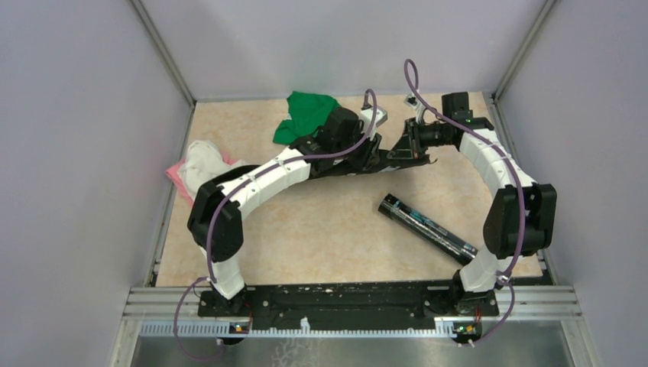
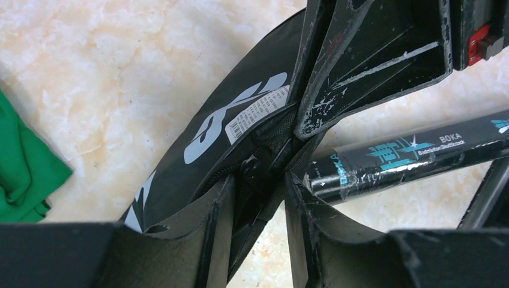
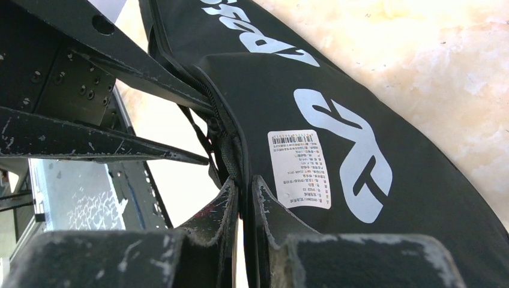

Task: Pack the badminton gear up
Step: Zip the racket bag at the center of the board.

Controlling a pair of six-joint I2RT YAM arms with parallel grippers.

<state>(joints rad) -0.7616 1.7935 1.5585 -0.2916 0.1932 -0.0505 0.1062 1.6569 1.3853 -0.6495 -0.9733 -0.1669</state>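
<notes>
One long black tube with teal lettering [image 1: 428, 224], nearest me, lies slantwise on the pale marbled table [image 1: 321, 237], apart from everything else; I cannot see into it. One black fabric racket bag with white lettering [image 3: 372, 120] sits mid-table beyond the tube, contents hidden from me. My left gripper [image 2: 258, 180], part open, is around its zipper edge and my right gripper pinches it, facing one another. One white and pink cloth heap [image 1: 202, 164], left edge. One crumpled green cloth [image 1: 306, 115], farthest back.

Open bench [image 1: 306, 229] lies at near centre, hemmed by the black tube [image 1: 428, 226] at right, heaped cloths [image 1: 202, 163] at left and the racket bag [image 3: 420, 192] beyond.
</notes>
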